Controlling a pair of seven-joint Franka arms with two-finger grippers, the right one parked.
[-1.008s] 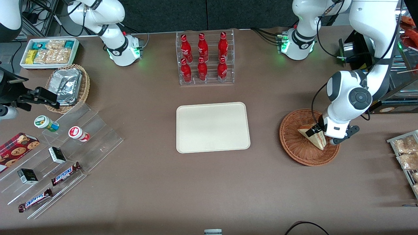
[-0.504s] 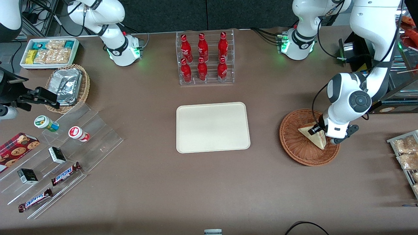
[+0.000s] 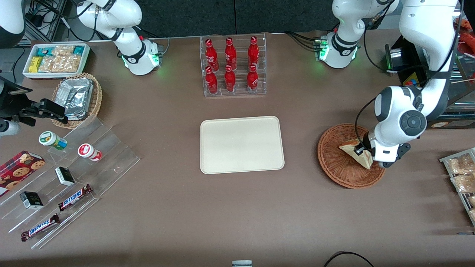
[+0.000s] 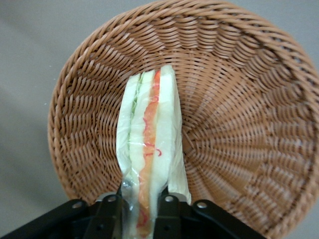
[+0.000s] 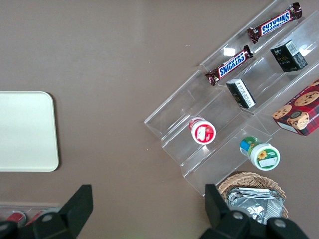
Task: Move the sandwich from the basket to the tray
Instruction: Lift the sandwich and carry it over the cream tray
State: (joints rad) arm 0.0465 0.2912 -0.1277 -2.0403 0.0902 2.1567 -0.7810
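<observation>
The sandwich [image 3: 354, 151], a pale bread wedge with red, orange and green filling, is in the reddish-brown wicker basket [image 3: 334, 163] toward the working arm's end of the table. My left gripper [image 3: 362, 152] is down in the basket and shut on the sandwich. In the left wrist view the two black fingers [image 4: 110, 214] clamp the sandwich [image 4: 149, 134] on both faces, over the basket's weave [image 4: 239, 124]. The cream tray [image 3: 242, 144] lies flat at mid table, bare, and its corner shows in the right wrist view [image 5: 25, 132].
A clear rack of red bottles [image 3: 232, 66] stands farther from the front camera than the tray. A rack of packaged snacks [image 3: 462, 178] lies by the basket at the table's edge. A lighter foil-lined basket [image 3: 76, 98], a white snack bin [image 3: 55, 59] and clear steps with snacks [image 3: 66, 178] are toward the parked arm's end.
The gripper and wrist have shifted slightly nearer the front camera and turned a little. The sandwich has tipped with it, its edge now showing more. It stays in the basket.
</observation>
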